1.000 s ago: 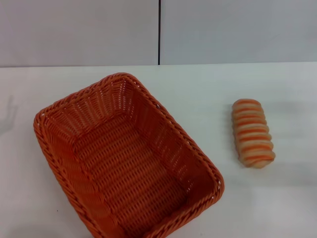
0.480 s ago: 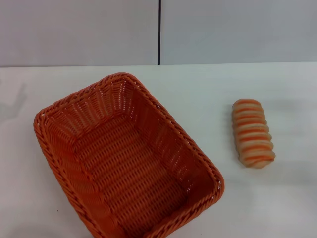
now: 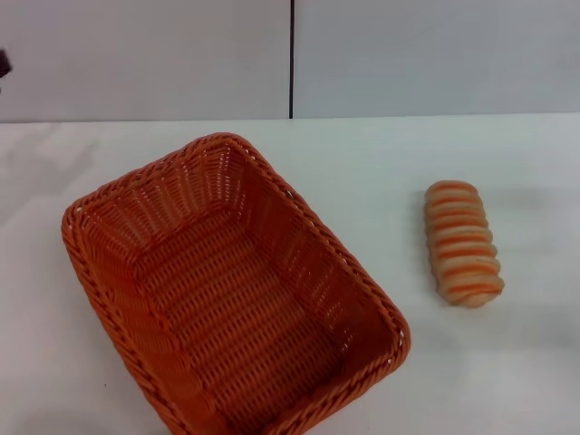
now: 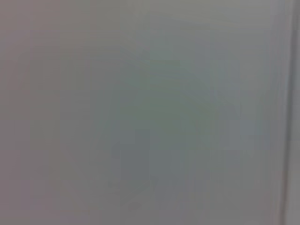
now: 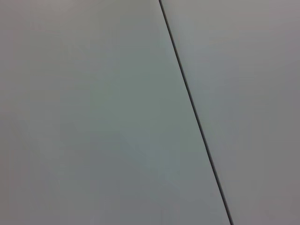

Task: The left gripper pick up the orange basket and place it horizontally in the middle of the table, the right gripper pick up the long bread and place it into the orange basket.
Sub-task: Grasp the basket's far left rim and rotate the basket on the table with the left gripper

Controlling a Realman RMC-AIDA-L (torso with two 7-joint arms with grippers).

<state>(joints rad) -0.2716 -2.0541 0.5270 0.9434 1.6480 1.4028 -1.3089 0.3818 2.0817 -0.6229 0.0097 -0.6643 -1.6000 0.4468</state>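
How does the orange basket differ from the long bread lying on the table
The orange basket is far bigger than the long bread. The basket is open, woven and empty; the bread is a solid loaf with cream and orange-brown stripes. The basket sits skewed on the robot's left, the bread nearly straight on its right. Both rest flat on the white table, apart, with neither held.

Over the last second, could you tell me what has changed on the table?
A dark tip, probably the left gripper, has just entered at the head view's far left edge; nothing has been grasped. The orange basket stays diagonal on the table, and the long bread lies unmoved beside it.
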